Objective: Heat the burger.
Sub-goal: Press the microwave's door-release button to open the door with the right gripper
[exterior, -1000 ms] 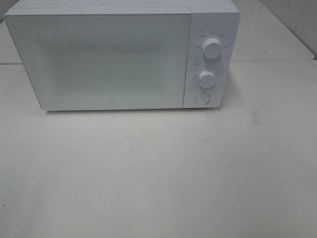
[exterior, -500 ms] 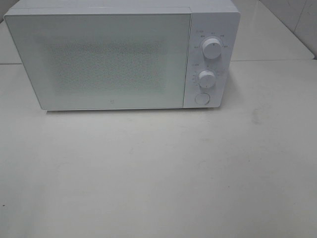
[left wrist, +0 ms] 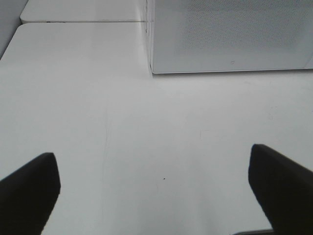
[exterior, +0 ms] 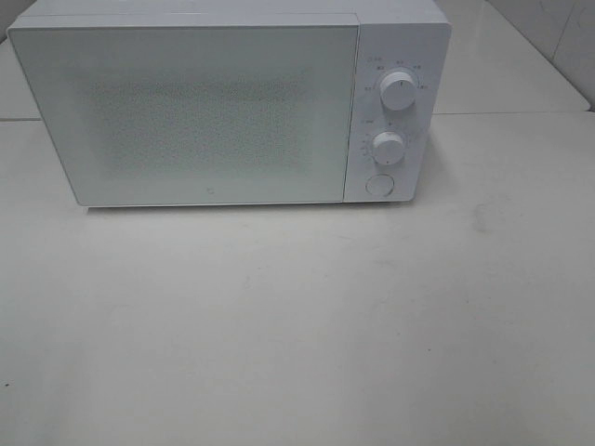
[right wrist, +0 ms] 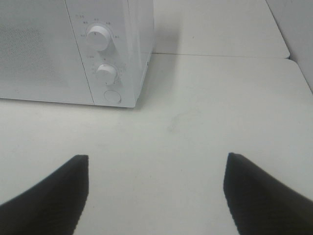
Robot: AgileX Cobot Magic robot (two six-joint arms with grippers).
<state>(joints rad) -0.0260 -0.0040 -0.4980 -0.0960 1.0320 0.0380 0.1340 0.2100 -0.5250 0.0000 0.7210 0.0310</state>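
Exterior high view: a white microwave (exterior: 214, 102) is seen standing at the back of a pale table (exterior: 297, 325). Its door (exterior: 186, 111) is shut, and nothing can be made out through the frosted window. On the control panel beside the door, an upper knob (exterior: 398, 90) is set above a lower knob (exterior: 389, 147), and a round button (exterior: 378, 184) is placed under both.

From the left wrist, the left gripper (left wrist: 151, 152) is shown with its two dark fingers (left wrist: 29, 191) spread wide. Nothing is held, and only the table surface is seen between the jaws. A lower front corner of the microwave lies ahead of the jaws, well apart from them.

From the right wrist, the right gripper (right wrist: 156, 155) is likewise shown spread wide, with its dark fingers (right wrist: 49, 196) holding nothing and only the table surface between the jaws. The control panel, with both knobs and the button, lies ahead of these jaws and well apart from them.

The burger is shown in none of the views, so where it lies relative to either pair of jaws cannot be told.
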